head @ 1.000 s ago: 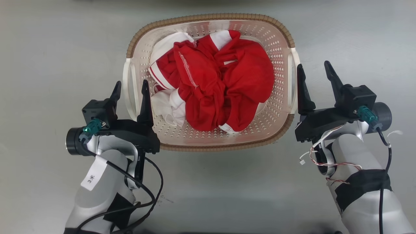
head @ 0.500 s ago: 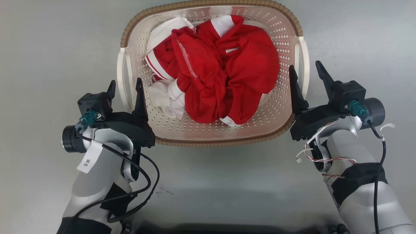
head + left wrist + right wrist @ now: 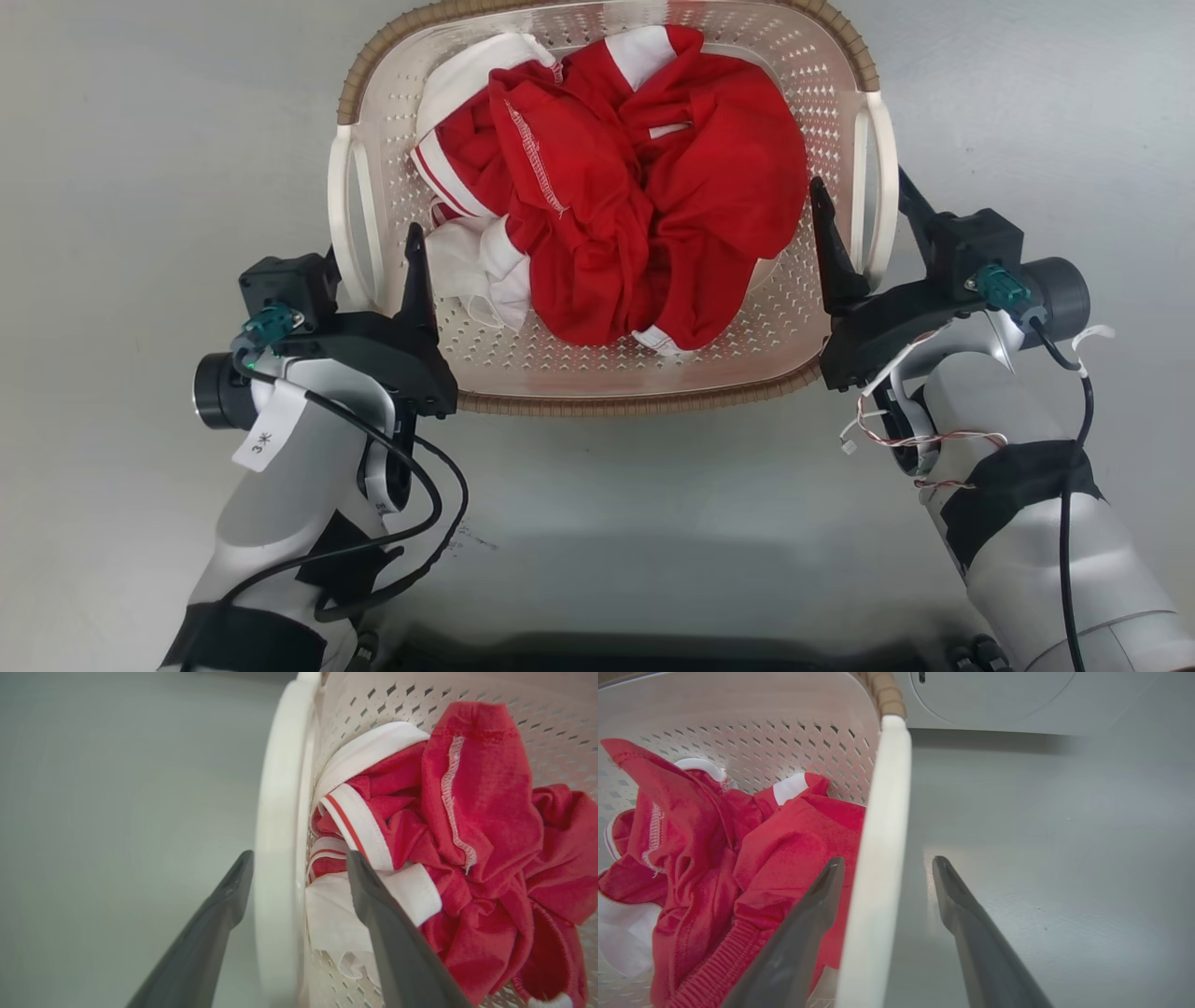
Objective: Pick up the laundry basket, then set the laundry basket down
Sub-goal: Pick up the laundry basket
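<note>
Cream plastic laundry basket (image 3: 607, 403) sits between the grippers. Left gripper (image 3: 372, 247), right gripper (image 3: 859, 182): fingers spread astride one side handle (image 3: 275, 835) each, seemingly unclamped. Risk if lifted unevenly: handle slips, basket tips, red clothes (image 3: 644, 187) spill.

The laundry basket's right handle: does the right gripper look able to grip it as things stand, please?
Probably yes: the open right gripper straddles the right handle, one finger inside the laundry basket, one outside, nothing else between.
</note>
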### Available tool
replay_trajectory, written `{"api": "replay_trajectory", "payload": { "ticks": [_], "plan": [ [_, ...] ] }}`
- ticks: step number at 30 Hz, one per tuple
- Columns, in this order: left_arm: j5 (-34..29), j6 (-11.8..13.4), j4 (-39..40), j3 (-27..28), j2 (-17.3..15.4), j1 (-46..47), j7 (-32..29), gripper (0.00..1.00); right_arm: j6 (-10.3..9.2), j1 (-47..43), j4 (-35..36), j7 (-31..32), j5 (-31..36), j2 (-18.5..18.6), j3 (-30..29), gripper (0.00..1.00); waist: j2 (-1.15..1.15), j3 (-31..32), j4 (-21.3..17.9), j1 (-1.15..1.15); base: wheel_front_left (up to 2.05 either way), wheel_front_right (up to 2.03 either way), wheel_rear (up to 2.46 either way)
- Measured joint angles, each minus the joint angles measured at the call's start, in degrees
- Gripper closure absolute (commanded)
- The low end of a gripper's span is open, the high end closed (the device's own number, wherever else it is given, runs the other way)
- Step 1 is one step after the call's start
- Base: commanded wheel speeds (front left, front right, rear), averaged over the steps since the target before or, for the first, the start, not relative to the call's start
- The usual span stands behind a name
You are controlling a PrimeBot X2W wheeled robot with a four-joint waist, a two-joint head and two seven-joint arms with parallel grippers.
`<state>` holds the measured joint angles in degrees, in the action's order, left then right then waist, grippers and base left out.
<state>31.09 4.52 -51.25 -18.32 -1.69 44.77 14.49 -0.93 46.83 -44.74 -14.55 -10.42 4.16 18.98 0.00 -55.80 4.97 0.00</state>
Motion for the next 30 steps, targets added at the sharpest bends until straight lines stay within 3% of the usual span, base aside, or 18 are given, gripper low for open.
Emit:
{"api": "replay_trajectory", "payload": {
  "ticks": [1, 2, 5, 6, 7, 8, 15, 30],
  "plan": [
    [0.6, 0.0, -0.4, -1.0, 0.0, 0.5, 0.0, 0.13, 0.00, 0.5, -0.3, 0.0, -0.5, 0.0, 1.1, 0.23, 0.00, -0.1, 0.1, 0.00, 0.00, 0.00, 0.00],
    [0.9, 0.0, -0.5, -1.4, 0.0, 0.7, 0.0, 0.38, -0.01, 0.8, -0.4, 0.0, -0.9, 0.0, 1.6, 0.32, 0.00, -0.2, 0.1, 0.00, 0.00, 0.00, 0.00],
    [1.6, 0.0, -1.1, -2.9, 0.0, 1.1, 0.0, 0.92, -0.09, 1.4, -0.9, 0.0, -1.8, 0.0, 3.1, 0.60, 0.00, -0.3, 0.2, 0.00, 0.00, 0.00, 0.00],
    [1.7, 0.0, -1.4, -3.1, -0.2, 1.2, 0.0, 1.00, -0.46, 1.6, -1.3, -0.1, -2.0, 0.1, 3.2, 0.69, 0.00, -0.3, 0.3, 0.00, 0.00, 0.00, 0.00],
    [1.9, 0.0, -1.5, -3.5, -0.5, 1.2, 0.1, 1.00, -0.65, 1.8, -1.7, -0.2, -2.5, 0.3, 3.4, 0.89, 0.00, -0.3, 0.3, 0.00, 0.00, 0.00, 0.00],
    [2.6, 0.0, -1.5, -4.0, -0.3, 1.2, 0.1, 1.00, -1.15, 2.0, -1.9, -0.2, -3.3, 0.2, 3.6, 1.00, 0.00, -0.3, 0.4, 0.00, 0.00, 0.00, 0.00],
    [5.3, 0.0, -2.5, -6.3, -0.2, 1.5, 0.2, 1.00, -2.53, 2.9, -3.8, -0.2, -6.0, 0.3, 5.3, 1.00, 0.00, 0.2, 0.5, 0.00, 0.00, 0.00, 0.00],
    [9.5, 0.5, -4.7, -9.4, -0.2, 1.0, 0.0, 1.00, -3.18, 2.8, -8.0, -0.2, -12.1, 0.3, 9.0, 1.00, 0.00, 5.5, -0.1, 0.00, 0.00, 0.00, 0.00]
  ]
}}
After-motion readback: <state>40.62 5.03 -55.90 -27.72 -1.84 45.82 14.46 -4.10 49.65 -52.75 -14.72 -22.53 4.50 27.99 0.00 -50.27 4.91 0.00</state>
